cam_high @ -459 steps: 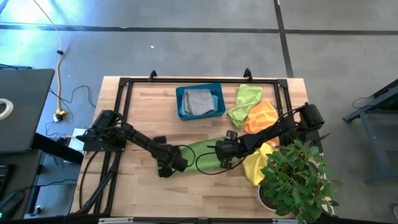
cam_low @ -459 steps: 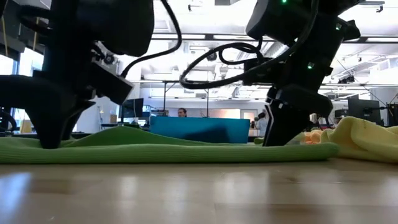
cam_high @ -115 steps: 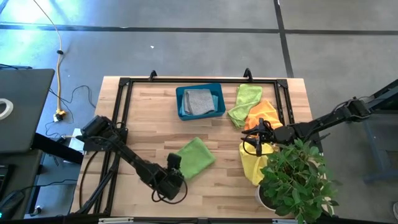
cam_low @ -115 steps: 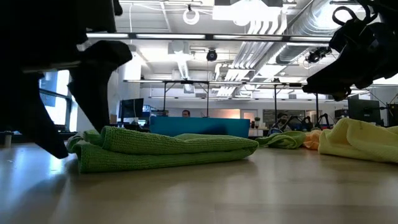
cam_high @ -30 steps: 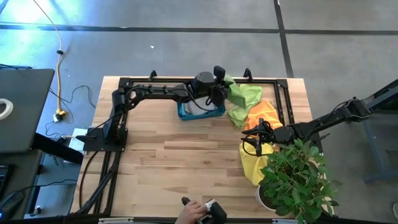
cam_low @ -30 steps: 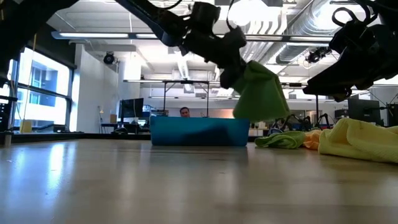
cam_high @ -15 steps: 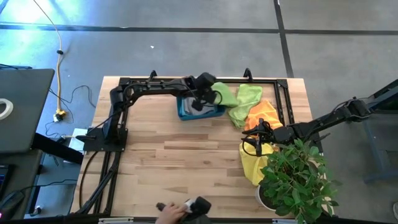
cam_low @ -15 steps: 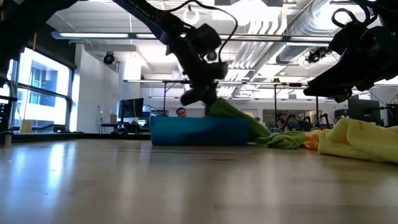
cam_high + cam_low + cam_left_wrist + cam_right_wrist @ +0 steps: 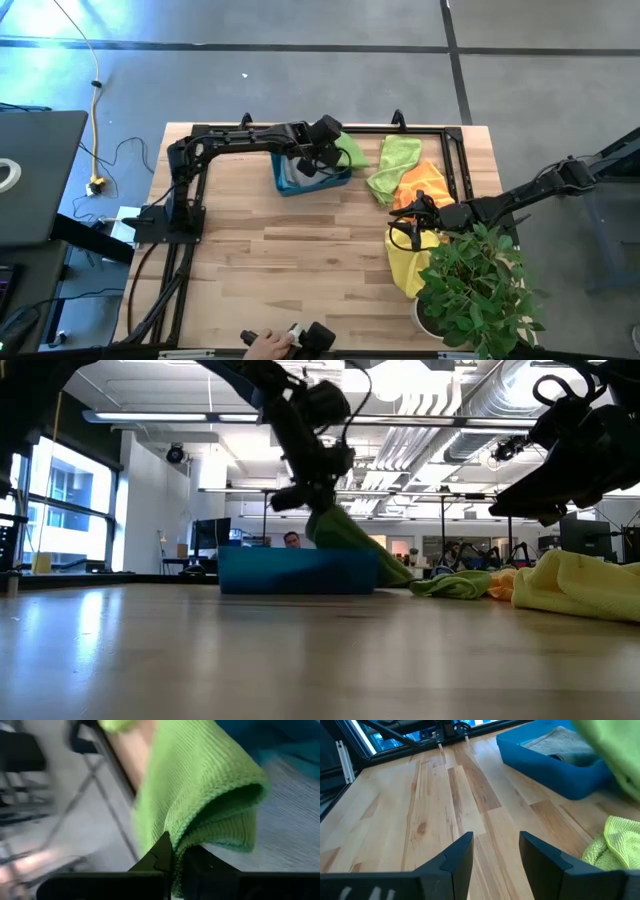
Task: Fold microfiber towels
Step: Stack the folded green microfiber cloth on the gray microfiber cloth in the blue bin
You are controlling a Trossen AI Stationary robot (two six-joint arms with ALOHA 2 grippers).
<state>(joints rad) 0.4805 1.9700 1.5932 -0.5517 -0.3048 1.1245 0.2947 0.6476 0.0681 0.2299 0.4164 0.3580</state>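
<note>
1. High view: your left claw (image 9: pixel 322 152) sits over the blue bin (image 9: pixel 283 178) at the far side of the bench (image 9: pixel 300 250), pinching the folded green towel (image 9: pixel 347 150). Right claw (image 9: pixel 408 228) waits near the plant (image 9: pixel 480 290), over the yellow towel (image 9: pixel 405 265).
2. Low view: the green towel (image 9: pixel 345 540) droops from the claw onto the bin rim (image 9: pixel 297 571).
3. Left wrist view: fingers pressed together on the towel's (image 9: pixel 200 790) fold, a grey towel (image 9: pixel 290 820) beneath.
4. Right wrist view: right claw's fingers (image 9: pixel 457 855) are spread, holding nothing.
5. You're stowing a folded towel; next, lower it squarely inside, then release.
</note>
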